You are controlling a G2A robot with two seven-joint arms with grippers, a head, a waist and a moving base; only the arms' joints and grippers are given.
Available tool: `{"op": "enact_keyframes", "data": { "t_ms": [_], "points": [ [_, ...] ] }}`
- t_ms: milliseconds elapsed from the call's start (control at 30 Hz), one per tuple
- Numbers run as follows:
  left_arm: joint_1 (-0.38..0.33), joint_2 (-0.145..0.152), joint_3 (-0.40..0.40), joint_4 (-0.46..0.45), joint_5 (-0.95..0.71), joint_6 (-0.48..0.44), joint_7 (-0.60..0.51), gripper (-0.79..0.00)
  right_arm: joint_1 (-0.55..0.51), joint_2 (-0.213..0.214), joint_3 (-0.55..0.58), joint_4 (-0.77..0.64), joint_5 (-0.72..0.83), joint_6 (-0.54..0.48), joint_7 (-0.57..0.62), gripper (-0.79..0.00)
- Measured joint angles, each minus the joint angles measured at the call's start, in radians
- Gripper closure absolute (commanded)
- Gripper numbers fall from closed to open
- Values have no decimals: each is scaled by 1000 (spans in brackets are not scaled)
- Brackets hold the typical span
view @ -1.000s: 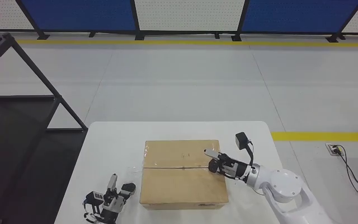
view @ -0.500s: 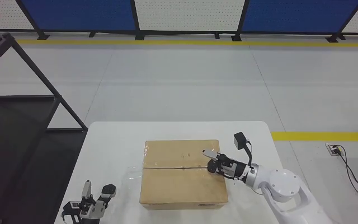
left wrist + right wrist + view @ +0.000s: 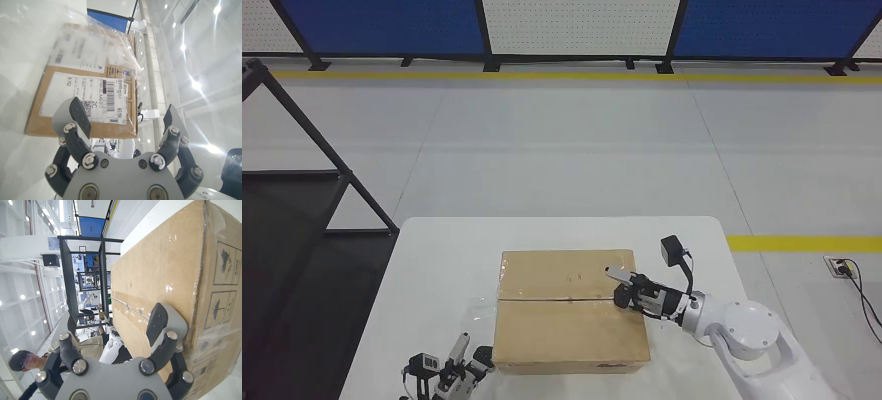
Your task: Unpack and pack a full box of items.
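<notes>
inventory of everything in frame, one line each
box: 1, brown cardboard, flaps shut and taped, middle of the table
labels: 2, white, on the box side facing the left gripper
plastic film: 1, clear, loose at that same side
table: 1, white, under the box
rack: 1, black, beside the table on the left
partition panels: blue and white, at the far wall
left gripper: 1, open, near the box's front left corner
right gripper: 1, open, at the box's right edge
</notes>
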Motion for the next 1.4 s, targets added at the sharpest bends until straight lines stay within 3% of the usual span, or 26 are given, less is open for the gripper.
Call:
{"op": "enact_keyframes", "data": {
  "t_ms": [167,633,900,1400],
  "points": [
    [-59,-13,28,37,-13,9,141,-785,9,-1,-6,7,0,-3,1,-785],
    [-77,-28,37,48,-57,-67,242,-785,48,-13,-67,3,-13,11,5,-785],
    [-121,-37,29,42,-106,-43,320,-785,53,-14,-69,17,-15,7,4,-785],
    [-75,-44,-20,-145,-69,-70,410,-785,28,-11,-49,15,-7,-6,4,-785]
  ]
}}
